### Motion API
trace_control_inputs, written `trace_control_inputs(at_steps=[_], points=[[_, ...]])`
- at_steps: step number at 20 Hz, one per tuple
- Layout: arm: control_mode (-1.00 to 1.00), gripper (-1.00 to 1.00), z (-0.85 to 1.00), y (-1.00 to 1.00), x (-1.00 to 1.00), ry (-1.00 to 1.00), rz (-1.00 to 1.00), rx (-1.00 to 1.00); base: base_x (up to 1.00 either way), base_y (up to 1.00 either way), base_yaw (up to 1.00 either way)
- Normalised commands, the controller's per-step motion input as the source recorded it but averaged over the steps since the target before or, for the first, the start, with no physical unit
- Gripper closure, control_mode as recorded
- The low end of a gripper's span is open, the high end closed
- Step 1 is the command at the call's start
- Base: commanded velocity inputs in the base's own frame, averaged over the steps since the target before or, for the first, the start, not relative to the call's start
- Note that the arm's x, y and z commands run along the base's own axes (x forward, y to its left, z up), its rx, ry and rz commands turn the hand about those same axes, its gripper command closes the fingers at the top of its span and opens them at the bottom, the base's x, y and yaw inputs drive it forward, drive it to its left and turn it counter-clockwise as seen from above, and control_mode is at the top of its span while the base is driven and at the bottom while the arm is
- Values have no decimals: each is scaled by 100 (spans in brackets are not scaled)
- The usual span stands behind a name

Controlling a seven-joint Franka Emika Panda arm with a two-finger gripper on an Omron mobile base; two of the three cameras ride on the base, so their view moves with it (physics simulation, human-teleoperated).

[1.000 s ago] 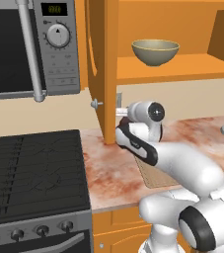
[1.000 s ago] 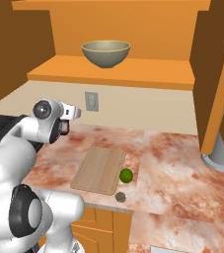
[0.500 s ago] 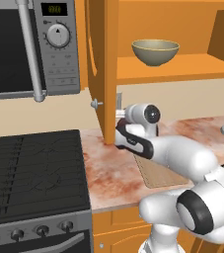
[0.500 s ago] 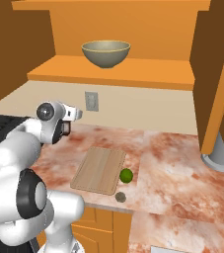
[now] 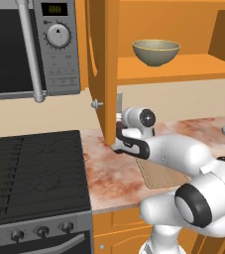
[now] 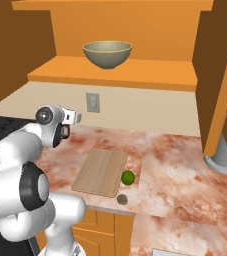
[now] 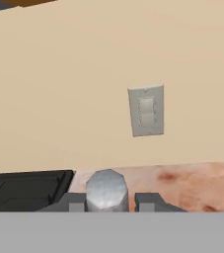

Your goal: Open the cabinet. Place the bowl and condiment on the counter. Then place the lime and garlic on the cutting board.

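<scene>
The cabinet stands open, its left door (image 5: 104,64) swung out and its right door (image 6: 220,85) swung out too. The olive-beige bowl (image 5: 156,52) (image 6: 107,53) sits on the cabinet shelf. My gripper (image 5: 119,131) (image 6: 65,131) (image 7: 111,200) hangs low over the counter (image 6: 175,160) near the back wall, beside the left door's edge. It is shut on the condiment (image 7: 107,190), whose silvery cap shows between the fingertips. The cutting board (image 6: 101,171) (image 5: 158,176) lies bare on the counter. The lime (image 6: 128,177) rests at its right edge and the garlic (image 6: 121,200) just off its front corner.
A black stove (image 5: 34,168) lies left of the counter with a microwave (image 5: 29,44) above it. A wall switch plate (image 7: 146,109) (image 6: 92,102) is on the beige wall ahead of the hand. A grey vessel (image 6: 222,157) stands at the counter's far right.
The hand has sunk a little and eased toward the wall and the left door, still holding the bottle. The arm's elbow has swung out. Bowl, lime and garlic have not moved.
</scene>
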Motion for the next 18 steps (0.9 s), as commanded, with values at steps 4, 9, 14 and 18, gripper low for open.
trace_control_inputs(at_steps=[4, 9, 14, 18], points=[[-100, 100, -14, 12, 12, 0, 0, 0, 0, 0, 0], [-100, 100, -13, 11, 13, 0, 0, -2, 0, 0, 0], [-100, 100, -16, 9, 11, 0, 0, -2, 0, 0, 0], [-100, 100, -14, 8, 10, 0, 0, -2, 0, 0, 0]])
